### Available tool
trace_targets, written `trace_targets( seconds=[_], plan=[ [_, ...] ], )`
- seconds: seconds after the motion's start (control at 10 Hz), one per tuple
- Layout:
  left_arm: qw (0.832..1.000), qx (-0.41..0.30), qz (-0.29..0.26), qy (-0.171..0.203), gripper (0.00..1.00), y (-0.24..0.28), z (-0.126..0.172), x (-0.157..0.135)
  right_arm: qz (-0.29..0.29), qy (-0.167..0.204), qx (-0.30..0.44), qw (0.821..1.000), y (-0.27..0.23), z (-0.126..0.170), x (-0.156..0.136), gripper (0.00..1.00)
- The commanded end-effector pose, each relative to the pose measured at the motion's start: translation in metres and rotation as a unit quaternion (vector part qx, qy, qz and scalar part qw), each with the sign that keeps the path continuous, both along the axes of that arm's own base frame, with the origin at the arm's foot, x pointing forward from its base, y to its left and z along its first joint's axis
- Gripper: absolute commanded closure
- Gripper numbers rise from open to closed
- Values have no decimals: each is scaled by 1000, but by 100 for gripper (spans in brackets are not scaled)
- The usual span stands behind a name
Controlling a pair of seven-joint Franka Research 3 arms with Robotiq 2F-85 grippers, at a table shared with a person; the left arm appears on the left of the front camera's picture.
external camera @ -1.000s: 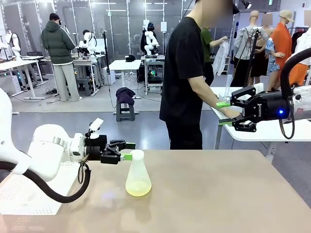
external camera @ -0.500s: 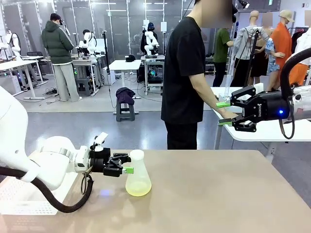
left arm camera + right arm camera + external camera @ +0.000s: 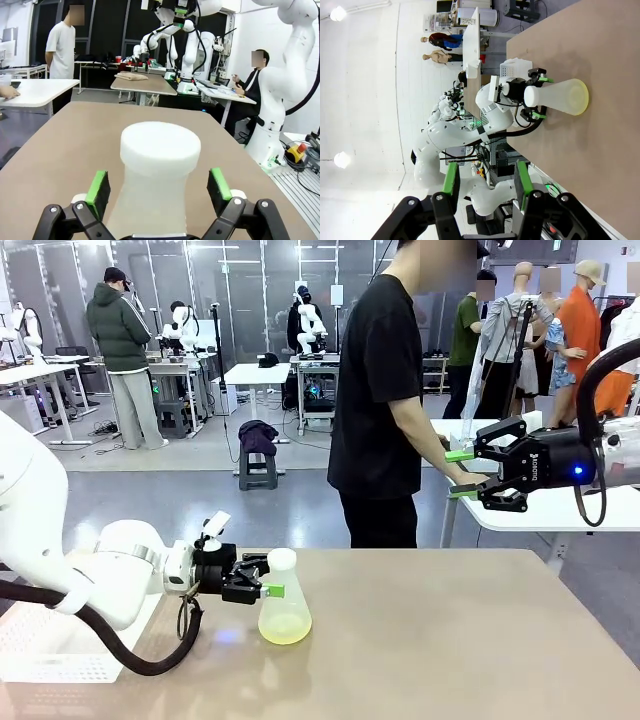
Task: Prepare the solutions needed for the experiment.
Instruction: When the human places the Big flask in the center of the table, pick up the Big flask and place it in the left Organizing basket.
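Observation:
A frosted conical flask (image 3: 284,592) stands upright on the tan table (image 3: 450,640), left of centre. A small amount of the solutions (image 3: 284,630), pale yellow-green, lies in its base. My left gripper (image 3: 264,577) is open, level with the flask's narrow neck, one finger on each side. In the left wrist view the flask's mouth (image 3: 160,150) sits between the green pads (image 3: 98,186) with a gap on both sides. My right gripper (image 3: 462,473) hangs open and empty, high at the right. In the right wrist view, the flask (image 3: 560,97) stands far beyond the right gripper (image 3: 486,182).
A white perforated tray (image 3: 50,655) lies at the table's left edge by the left arm. A person in black (image 3: 380,400) stands beyond the far edge, turned toward a white side table (image 3: 560,515).
The left arm has sunk and its gripper now sits lower along the flask's neck. The flask and the right arm have not moved.

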State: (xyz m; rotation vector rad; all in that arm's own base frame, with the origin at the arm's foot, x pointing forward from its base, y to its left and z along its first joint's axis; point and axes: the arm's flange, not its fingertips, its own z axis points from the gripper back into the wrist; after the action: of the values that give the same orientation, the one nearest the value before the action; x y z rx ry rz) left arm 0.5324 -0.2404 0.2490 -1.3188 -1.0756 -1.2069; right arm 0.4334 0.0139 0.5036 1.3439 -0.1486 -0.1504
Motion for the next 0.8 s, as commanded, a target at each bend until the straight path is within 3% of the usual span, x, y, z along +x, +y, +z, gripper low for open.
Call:
trace_targets(
  seconds=[0.0, 0.3, 0.4, 0.7],
  plan=[
    [1000, -18, -4, -15, 0, -7, -3, 7, 0, -2, 2, 1000, 0, 1, 0, 43],
    [1000, -20, -5, -7, 0, -8, 4, 7, 0, -2, 2, 1000, 0, 1, 0, 43],
    [1000, -20, -5, -4, 4, -7, 5, 7, 0, -2, 2, 1000, 0, 1, 0, 43],
    [1000, -23, -10, 14, 34, -8, 6, 8, 0, -2, 2, 1000, 0, 1, 0, 43]
  ],
)
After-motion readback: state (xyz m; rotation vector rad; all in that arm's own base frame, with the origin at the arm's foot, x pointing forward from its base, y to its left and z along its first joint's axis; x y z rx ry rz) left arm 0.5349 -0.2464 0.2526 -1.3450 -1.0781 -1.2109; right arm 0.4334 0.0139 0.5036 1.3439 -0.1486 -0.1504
